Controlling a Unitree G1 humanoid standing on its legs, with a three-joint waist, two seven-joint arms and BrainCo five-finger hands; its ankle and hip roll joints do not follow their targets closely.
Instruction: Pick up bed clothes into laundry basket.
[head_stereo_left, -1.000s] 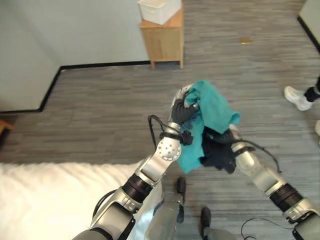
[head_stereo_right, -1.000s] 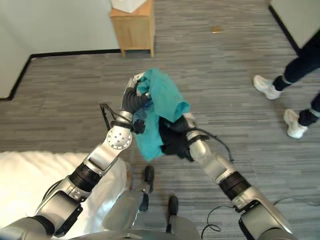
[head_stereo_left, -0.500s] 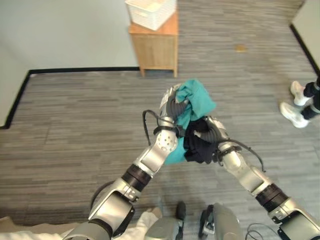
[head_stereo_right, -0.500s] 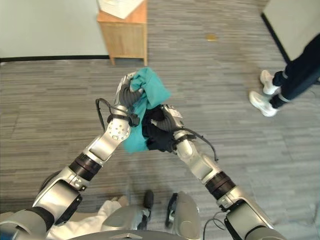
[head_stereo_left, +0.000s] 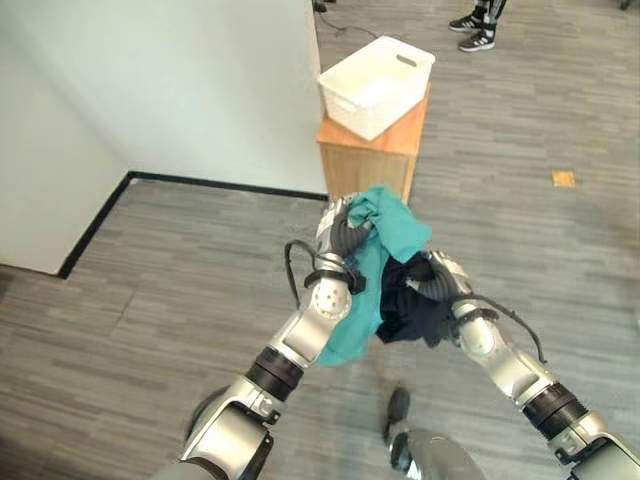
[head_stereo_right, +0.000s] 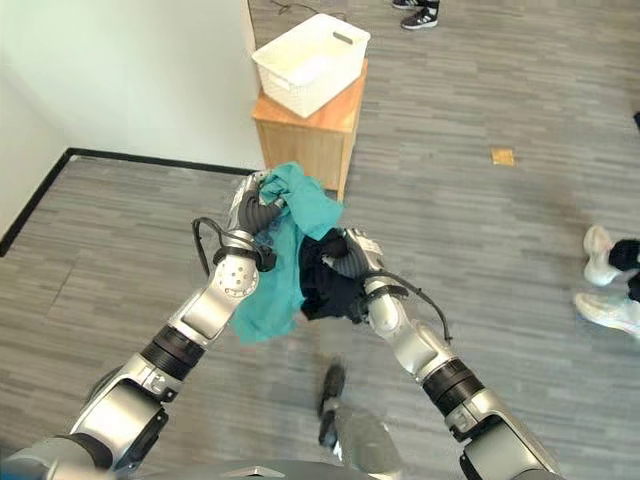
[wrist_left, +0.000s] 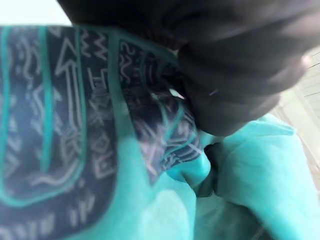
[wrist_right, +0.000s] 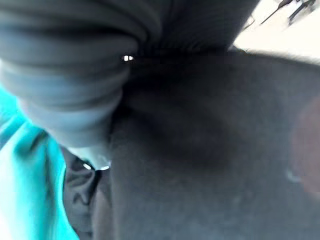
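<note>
A: Where are the arms?

B: Both are raised in front of the robot, forearms angled up and inward so the hands meet above the grey plank floor (head_stereo_left: 180, 290). The left robot hand (head_stereo_left: 342, 222) is highest, fingers curled round the top of a teal garment (head_stereo_left: 390, 225), which drapes down past its wrist.

A: And the right?

B: The right robot hand (head_stereo_left: 437, 278) sits just beside and a little lower, wrapped in a black garment (head_stereo_left: 410, 305); its fingers are buried in the cloth (so I cannot tell their grip). The two garments touch.

A: The basket?

B: The white laundry basket (head_stereo_right: 308, 62) stands on a small wooden cabinet (head_stereo_right: 312, 140) by the wall, beyond the hands. A person's shoes (head_stereo_right: 608, 285) show at the right edge.
</note>
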